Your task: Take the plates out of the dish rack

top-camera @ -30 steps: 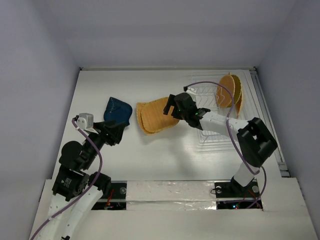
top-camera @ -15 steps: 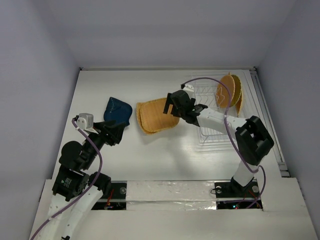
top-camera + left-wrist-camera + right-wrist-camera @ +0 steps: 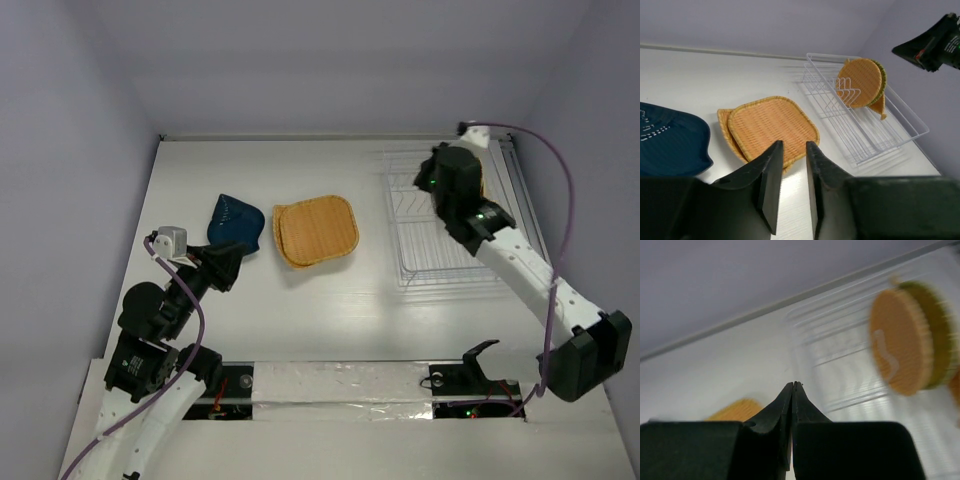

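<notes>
The dish rack (image 3: 425,262) stands at the right. In it, on edge, are a round orange plate (image 3: 860,81), a yellow-green plate (image 3: 883,75) behind it, and a small orange one (image 3: 881,108). On the table lie a dark blue plate (image 3: 238,222) and two stacked orange woven plates (image 3: 316,231). My right gripper (image 3: 792,384) is shut on nothing; its arm (image 3: 455,190) hangs over the rack and hides the rack's plates from above. My left gripper (image 3: 794,145) hovers near the stacked plates, fingers slightly apart, nothing between them.
White walls close the table at the back and both sides. A raised rail (image 3: 525,215) runs along the table's right edge beside the rack. Bare table lies in front of the plates and the rack.
My right arm has swung from the orange plates at the centre back over the rack, and its jaws have shut. The upper orange plate now lies flat on the stack. The left arm stayed put.
</notes>
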`<state>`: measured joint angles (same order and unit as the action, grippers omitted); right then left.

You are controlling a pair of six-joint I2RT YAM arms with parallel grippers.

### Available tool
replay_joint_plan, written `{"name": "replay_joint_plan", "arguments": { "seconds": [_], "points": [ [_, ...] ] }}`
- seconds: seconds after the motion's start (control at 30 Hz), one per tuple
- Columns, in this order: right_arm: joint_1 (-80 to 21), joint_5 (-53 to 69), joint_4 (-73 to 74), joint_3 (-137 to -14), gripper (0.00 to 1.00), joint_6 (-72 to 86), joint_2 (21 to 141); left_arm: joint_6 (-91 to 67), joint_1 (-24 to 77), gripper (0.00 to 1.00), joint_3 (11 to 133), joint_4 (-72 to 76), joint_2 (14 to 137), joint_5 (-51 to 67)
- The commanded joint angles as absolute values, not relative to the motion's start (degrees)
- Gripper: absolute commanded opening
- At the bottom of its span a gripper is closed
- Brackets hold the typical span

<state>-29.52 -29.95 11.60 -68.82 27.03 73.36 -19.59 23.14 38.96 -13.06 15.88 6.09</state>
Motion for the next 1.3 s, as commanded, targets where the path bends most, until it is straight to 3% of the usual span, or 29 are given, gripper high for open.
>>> {"name": "replay_joint_plan", "arguments": {
  "seconds": [0.0, 0.03, 0.13, 0.2, 0.23, 0.33, 0.43, 0.9, 1.03, 1.27],
  "points": [
    [-20.7, -29.0, 14.6, -65.7, 0.04, 22.0, 70.3, -19.4, 22.9, 0.21, 38.3, -10.0, 15.2, 6.9],
    [-16.2, -27.4, 15.0, -65.9, 0.21, 21.3, 70.2, -19.4, 22.9, 0.08, 38.4, -10.1, 15.2, 6.9],
    [-11.0, -23.7, 15.7, -67.8, 0.56, 19.2, 71.8, -19.4, 22.9, 0.0, 38.6, -10.5, 15.0, 5.6],
    [-9.1, -21.7, 16.5, -69.4, 0.57, 18.7, 74.7, -19.4, 22.9, 0.01, 38.6, -10.5, 15.0, 5.7],
    [-8.1, -21.4, 16.5, -70.4, 0.57, 18.3, 75.7, -19.4, 22.9, 0.1, 38.6, -10.5, 14.9, 5.7],
    [-5.1, -19.0, 16.8, -71.7, 0.57, 17.3, 79.6, -19.4, 22.9, 0.28, 38.6, -10.5, 14.4, 5.9],
    [-3.8, -17.9, 16.3, -72.1, 0.56, 16.6, 82.7, -19.3, 22.9, 0.35, 38.6, -10.5, 14.4, 6.2],
    [-1.6, -18.6, 16.1, -77.0, 0.43, 13.0, 94.6, -19.3, 23.5, 0.4, 38.6, -10.5, 13.9, 6.0],
    [-1.6, -21.0, 15.6, -76.3, 0.22, 11.7, 95.0, -19.3, 23.5, 0.41, 38.6, -10.5, 14.1, 6.0],
    [-1.6, -19.6, 15.5, -75.8, 0.04, 10.5, 93.3, -19.2, 23.5, 0.41, 38.5, -10.3, 14.3, 6.2]
  ]
}}
